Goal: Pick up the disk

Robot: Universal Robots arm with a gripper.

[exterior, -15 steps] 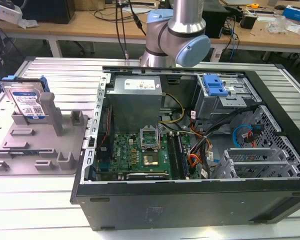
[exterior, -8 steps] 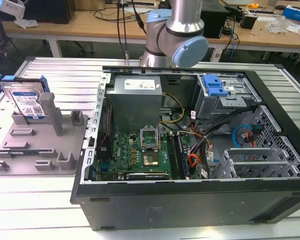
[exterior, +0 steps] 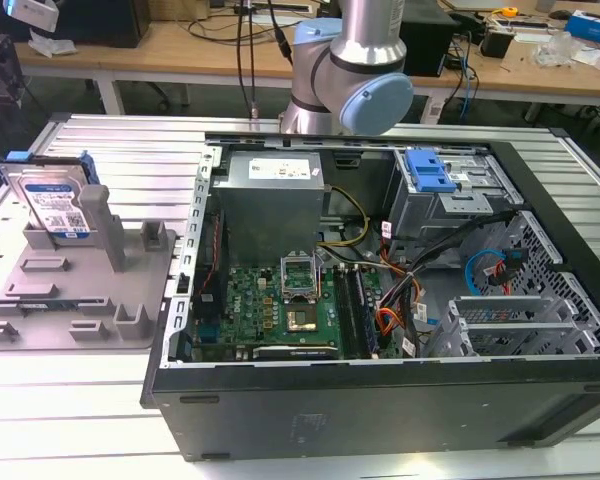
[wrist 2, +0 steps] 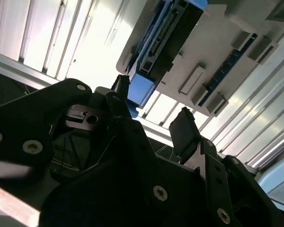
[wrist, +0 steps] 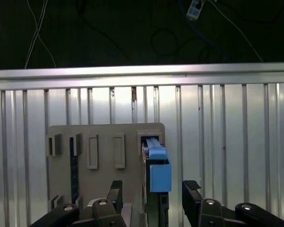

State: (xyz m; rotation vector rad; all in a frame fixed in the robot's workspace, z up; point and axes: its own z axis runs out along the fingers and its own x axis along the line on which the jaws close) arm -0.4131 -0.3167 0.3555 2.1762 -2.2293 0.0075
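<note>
While hovering over the plate [wrist: 104, 146] with the claw [wrist: 154, 187] spread wide, gripping nothing and framing the disk [wrist: 156, 165] between its fingers [wrist: 191, 193] without touching. Standing on edge in that plate on the table [exterior: 80, 400], at the exterior view's left of the case [exterior: 380, 410].

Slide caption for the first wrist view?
Open gripper framing the disk standing on edge in the grey fixture plate.

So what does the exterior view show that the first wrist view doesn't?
Exterior view: the open computer case with its green motherboard, and the robot arm behind it. First wrist view: the open gripper, its two fingers framing the blue end of the disk. Both: the disk standing upright in the grey fixture plate on the ribbed metal table.
</note>
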